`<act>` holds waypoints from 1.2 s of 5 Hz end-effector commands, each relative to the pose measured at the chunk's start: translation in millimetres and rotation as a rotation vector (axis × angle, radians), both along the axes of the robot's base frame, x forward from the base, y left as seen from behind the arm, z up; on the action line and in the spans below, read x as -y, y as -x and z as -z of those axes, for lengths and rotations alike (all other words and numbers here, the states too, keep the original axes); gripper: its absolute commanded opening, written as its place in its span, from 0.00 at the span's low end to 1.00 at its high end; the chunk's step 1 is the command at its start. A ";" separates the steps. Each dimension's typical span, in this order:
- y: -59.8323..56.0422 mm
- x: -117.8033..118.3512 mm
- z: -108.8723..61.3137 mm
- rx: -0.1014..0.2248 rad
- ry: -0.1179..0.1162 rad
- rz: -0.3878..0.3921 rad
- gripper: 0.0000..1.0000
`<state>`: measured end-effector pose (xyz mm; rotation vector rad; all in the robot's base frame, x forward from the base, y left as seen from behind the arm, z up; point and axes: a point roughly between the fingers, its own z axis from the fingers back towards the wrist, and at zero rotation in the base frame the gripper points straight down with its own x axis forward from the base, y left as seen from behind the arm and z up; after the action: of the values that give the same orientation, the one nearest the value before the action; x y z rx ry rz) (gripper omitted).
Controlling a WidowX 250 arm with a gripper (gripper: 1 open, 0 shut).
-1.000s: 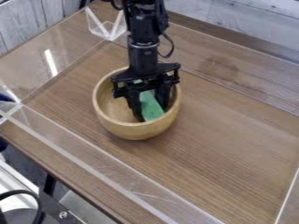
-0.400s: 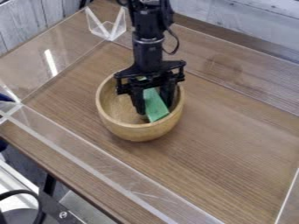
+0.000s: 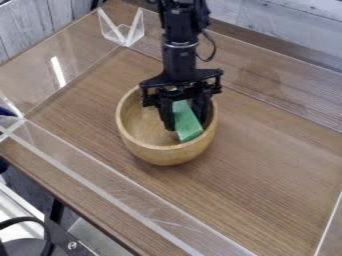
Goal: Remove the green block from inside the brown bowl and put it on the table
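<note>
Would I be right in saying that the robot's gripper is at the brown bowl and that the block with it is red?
Not quite: the block is green, as the camera view shows. The gripper is indeed at the brown bowl.

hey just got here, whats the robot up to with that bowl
The robot's gripper is down in the bowl, closed on the green block. The block seems to be tilted up in its grip but hasn't cleared the rim. The bowl sits on the table, and the block isn't out on the table yet.
</note>
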<state>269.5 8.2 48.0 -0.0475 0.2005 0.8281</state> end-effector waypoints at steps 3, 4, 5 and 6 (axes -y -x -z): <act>-12.6 26.4 -25.8 0.092 0.003 0.100 0.00; -10.6 42.6 -25.3 0.090 0.009 0.160 0.00; -8.4 62.1 -22.8 0.086 0.015 0.215 0.00; -3.6 80.2 -19.7 0.082 0.020 0.266 0.00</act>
<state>261.4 -68.9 48.5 -0.0327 0.2068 0.5613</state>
